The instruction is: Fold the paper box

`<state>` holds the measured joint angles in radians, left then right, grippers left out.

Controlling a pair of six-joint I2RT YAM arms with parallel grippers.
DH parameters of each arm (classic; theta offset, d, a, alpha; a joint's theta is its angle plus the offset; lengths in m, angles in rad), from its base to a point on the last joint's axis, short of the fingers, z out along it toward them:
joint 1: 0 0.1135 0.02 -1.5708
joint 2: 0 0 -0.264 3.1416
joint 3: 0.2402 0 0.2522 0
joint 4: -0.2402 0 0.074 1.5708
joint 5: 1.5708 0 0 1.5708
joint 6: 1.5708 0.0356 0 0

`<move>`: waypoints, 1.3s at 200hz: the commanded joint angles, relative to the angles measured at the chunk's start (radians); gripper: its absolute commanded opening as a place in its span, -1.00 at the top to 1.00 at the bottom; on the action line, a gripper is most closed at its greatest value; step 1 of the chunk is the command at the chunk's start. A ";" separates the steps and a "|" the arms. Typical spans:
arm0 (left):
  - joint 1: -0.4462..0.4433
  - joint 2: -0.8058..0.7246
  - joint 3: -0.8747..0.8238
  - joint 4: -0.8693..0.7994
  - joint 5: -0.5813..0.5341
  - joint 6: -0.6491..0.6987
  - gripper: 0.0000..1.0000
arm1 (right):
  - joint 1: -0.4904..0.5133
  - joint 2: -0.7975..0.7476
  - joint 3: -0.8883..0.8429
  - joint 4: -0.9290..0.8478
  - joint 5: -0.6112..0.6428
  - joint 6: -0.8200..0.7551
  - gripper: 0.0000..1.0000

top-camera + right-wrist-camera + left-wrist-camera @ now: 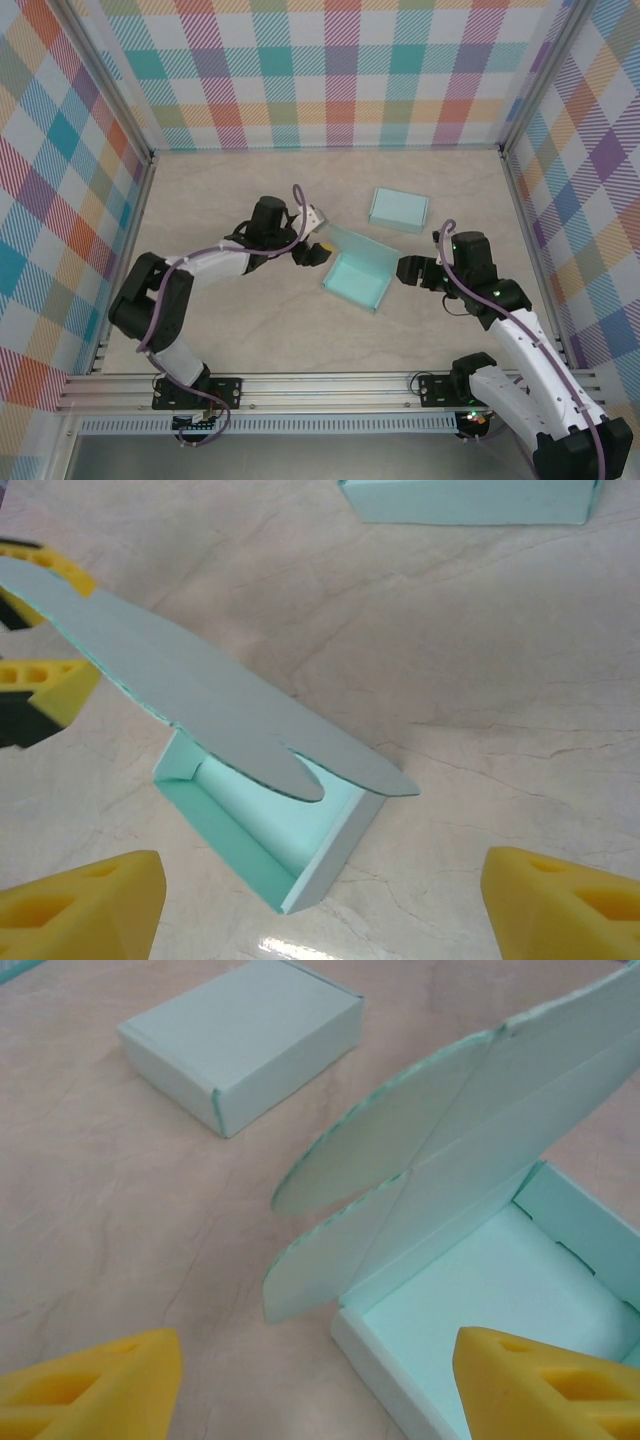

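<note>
A mint-green paper box (pixel 355 283) lies at the table's middle, its tray open and its lid (pixel 364 246) standing half raised with rounded flaps. My left gripper (pixel 318 252) is at the box's left rear corner, open and holding nothing. In the left wrist view its yellow fingers (pixel 100 1390) straddle the tray's near corner (pixel 360 1335), below the lid flaps (pixel 400 1150). Just right of the box, my right gripper (pixel 405 270) is open and apart from it. In the right wrist view the tray (pixel 255 830) and its overhanging lid (pixel 200 700) lie ahead of the gripper (pixel 320 920).
A second mint box (pixel 398 209), closed, rests behind and to the right of the open one; it appears as the closed box (pixel 240 1045) in the left wrist view and the closed box (pixel 470 500) in the right wrist view. Checkered walls (pixel 320 70) enclose the table.
</note>
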<state>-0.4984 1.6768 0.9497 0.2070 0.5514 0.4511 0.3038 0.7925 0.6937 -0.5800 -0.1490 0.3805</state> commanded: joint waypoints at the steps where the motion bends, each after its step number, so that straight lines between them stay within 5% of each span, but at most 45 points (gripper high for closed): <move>1: 0.009 0.049 0.105 -0.081 0.148 0.129 -0.40 | 0.009 -0.006 -0.011 0.026 -0.047 -0.037 -0.64; 51: 0.009 0.160 0.247 -0.256 0.196 0.233 -0.25 | 0.012 0.037 -0.005 0.055 -0.061 -0.043 -0.59; 101: 0.009 0.184 0.298 -0.342 0.214 0.256 0.30 | 0.027 0.104 0.016 0.060 -0.045 -0.070 -0.55; 209: 0.009 0.184 0.328 -0.419 0.181 0.279 0.46 | 0.050 0.264 0.043 0.159 0.088 -0.172 -0.27; 260: 0.009 0.175 0.322 -0.423 0.154 0.285 0.46 | 0.065 0.298 0.056 0.192 0.163 -0.213 -0.32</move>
<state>-0.4984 1.8523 1.2541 -0.1864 0.7132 0.7059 0.3611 1.0893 0.7116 -0.4301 -0.0406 0.2146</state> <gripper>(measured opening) 0.273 0.655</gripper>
